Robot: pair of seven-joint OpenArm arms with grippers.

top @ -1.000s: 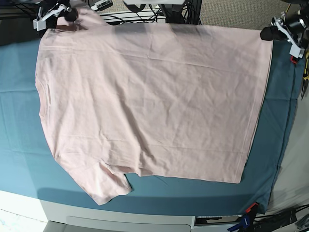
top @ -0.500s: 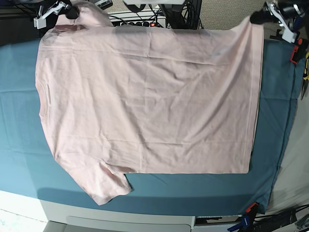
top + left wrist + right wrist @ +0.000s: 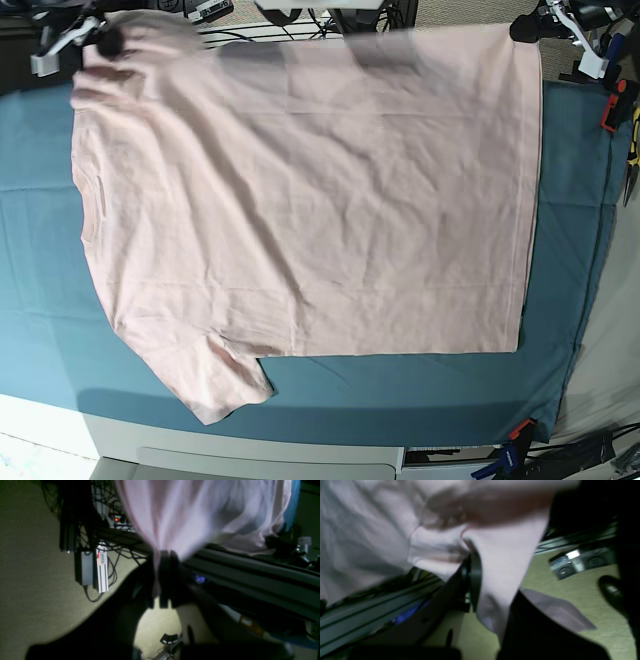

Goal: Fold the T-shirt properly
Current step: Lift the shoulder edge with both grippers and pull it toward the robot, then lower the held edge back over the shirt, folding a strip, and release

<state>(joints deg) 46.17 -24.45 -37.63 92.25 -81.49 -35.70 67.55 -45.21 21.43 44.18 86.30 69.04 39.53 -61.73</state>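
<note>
Pink T-shirt (image 3: 310, 200) between both pincers

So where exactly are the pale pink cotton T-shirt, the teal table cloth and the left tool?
pale pink cotton T-shirt (image 3: 310, 200), base view, middle of its body.
teal table cloth (image 3: 40, 300), base view, bare stretch beside the shirt.
left tool (image 3: 163, 555), left wrist view, tips pinching fabric.

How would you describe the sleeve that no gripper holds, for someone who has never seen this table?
A teal cloth covers the table, and a pale pink T-shirt lies spread across it. Follow its edge to the near left corner: the free sleeve sticks out there as a short flap, lying flat, far from both grippers.
</note>
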